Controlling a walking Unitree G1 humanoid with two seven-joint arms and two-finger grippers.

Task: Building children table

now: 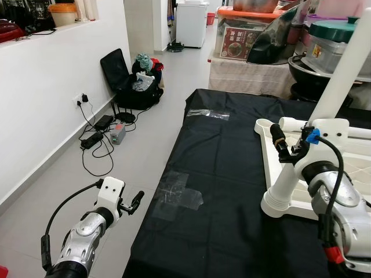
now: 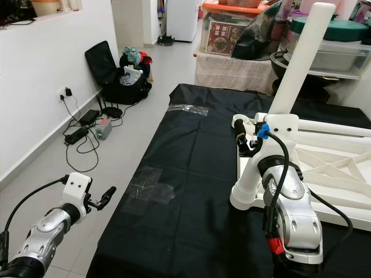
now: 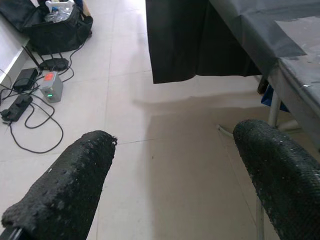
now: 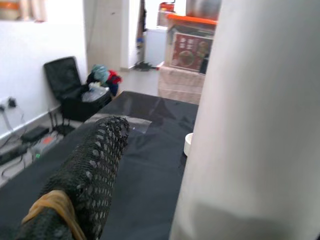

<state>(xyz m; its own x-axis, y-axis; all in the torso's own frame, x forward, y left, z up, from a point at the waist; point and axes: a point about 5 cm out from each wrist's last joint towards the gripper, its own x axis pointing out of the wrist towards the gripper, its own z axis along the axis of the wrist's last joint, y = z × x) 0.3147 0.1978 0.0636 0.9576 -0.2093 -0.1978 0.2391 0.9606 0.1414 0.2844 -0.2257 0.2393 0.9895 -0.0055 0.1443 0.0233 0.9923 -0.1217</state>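
Two grippers, one job: the right gripper (image 1: 290,147) was open at a white leg (image 1: 307,139) standing upright at the near corner of the upturned tabletop (image 1: 342,194), which lay on a black sheet (image 1: 226,191) over the work surface. In the right wrist view one black finger (image 4: 85,175) lay alongside the pale tube (image 4: 255,125), which pressed close against the lens. A second leg (image 1: 324,128) lay flat along the tabletop's far edge, just behind the gripper. The step in hand appeared to be seating the upright leg in its corner socket; the next move would likely call for a firm push or twist down the leg's axis, with the tabletop kept from sliding on the sheet. The left gripper (image 1: 132,202) hung off the sheet's edge over the tiled floor, its fingers (image 3: 70,185) spread wide and holding nothing. Patches of clear tape (image 1: 177,194) marked the sheet near the middle and the far end. Beside the wall sat a black bag (image 1: 130,81), a power strip (image 1: 93,140) and loose cables (image 1: 95,159); stacked pots (image 1: 327,49) and storage boxes (image 1: 249,35) crowded the space beyond the table, though none stood in the arm's way.
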